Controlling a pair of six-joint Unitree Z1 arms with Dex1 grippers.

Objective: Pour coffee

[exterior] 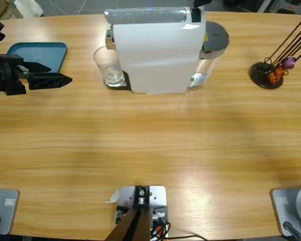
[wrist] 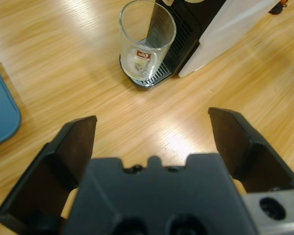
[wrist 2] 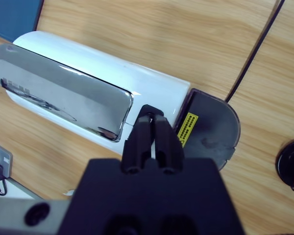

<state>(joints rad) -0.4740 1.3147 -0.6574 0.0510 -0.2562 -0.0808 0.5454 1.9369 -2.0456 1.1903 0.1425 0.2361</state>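
A clear glass tumbler (exterior: 109, 68) (wrist: 147, 44) stands upright on the drip tray (wrist: 154, 78) at the left end of the white coffee machine (exterior: 158, 55) (wrist 2: 103, 68). No coffee is in view; the glass looks empty. My left gripper (exterior: 60, 74) (wrist: 152, 117) is open, low over the table to the left of the glass and pointing at it, a good gap away. My right gripper (exterior: 197, 5) (wrist 2: 152, 117) is shut on nothing, right above the machine's top beside the end of its silver lever (wrist 2: 59, 93).
A blue tray (exterior: 40, 52) (wrist: 0, 112) lies at the back left, just behind the left gripper. A black capsule stand (exterior: 267, 74) with orange and purple capsules sits at the right. A black cable (wrist 2: 257, 44) runs behind the machine.
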